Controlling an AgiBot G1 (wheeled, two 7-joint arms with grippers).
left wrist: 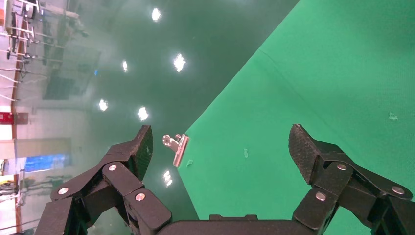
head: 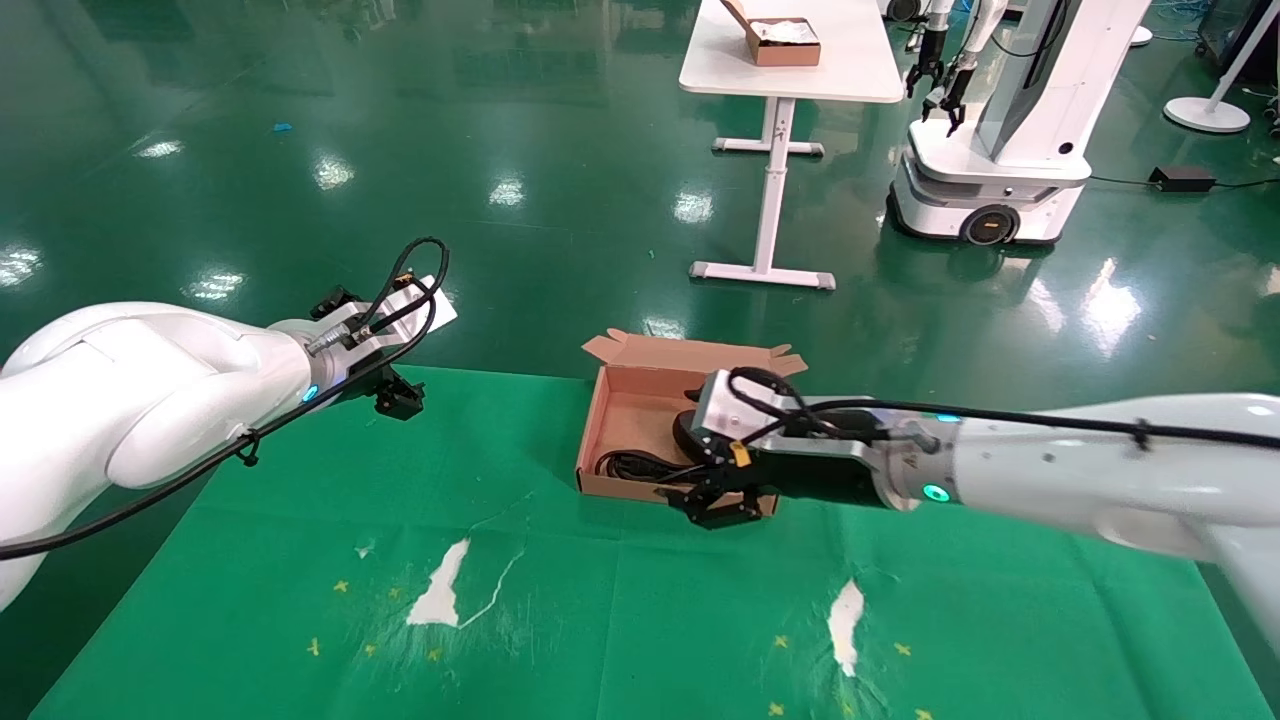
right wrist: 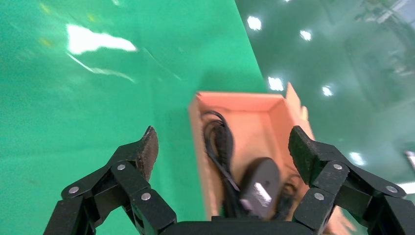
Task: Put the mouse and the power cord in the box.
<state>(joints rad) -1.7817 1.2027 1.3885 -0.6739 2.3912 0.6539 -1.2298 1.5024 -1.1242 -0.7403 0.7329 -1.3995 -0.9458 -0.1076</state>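
the right end effector hangs spread wide and empty over the brown cardboard box. inside lie the smooth oval mouse and the looped power cord. the left end effector, also wide open, holds nothing above the green tabletop.

Bright, even overhead lighting throughout. White glare patches scattered over the glossy green floor beyond the box, repeated as round spots in both wrist views. Soft, short shadow on the green cloth just beside the box's near wall. Motion blur smearing the box and its dark contents in the right wrist view. Mild wide-angle bending toward the head view's edges.
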